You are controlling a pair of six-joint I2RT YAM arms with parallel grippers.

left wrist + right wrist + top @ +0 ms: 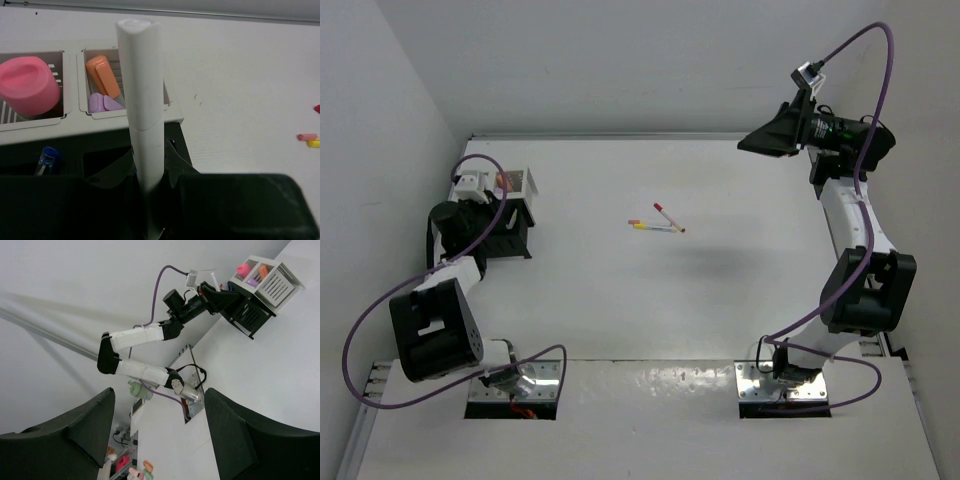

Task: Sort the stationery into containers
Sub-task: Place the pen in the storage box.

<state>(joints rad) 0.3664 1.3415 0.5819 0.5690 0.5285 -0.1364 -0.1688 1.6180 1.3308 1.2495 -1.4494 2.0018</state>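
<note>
Close up, the left wrist view shows the left pincer [150,202] clenched on an upright white marker [142,90] over the black organizer [107,162], unclear from above. The right pincer [160,435] gapes, released. The top view shows crossed pens [657,224] lying mid-counter [620,300].

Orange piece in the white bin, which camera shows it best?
The left wrist view: the orange piece sits close and sharp in the white bin, beside purple pieces. The top external view gives only an orange speck; the right wrist view shows it small and far off.
</note>
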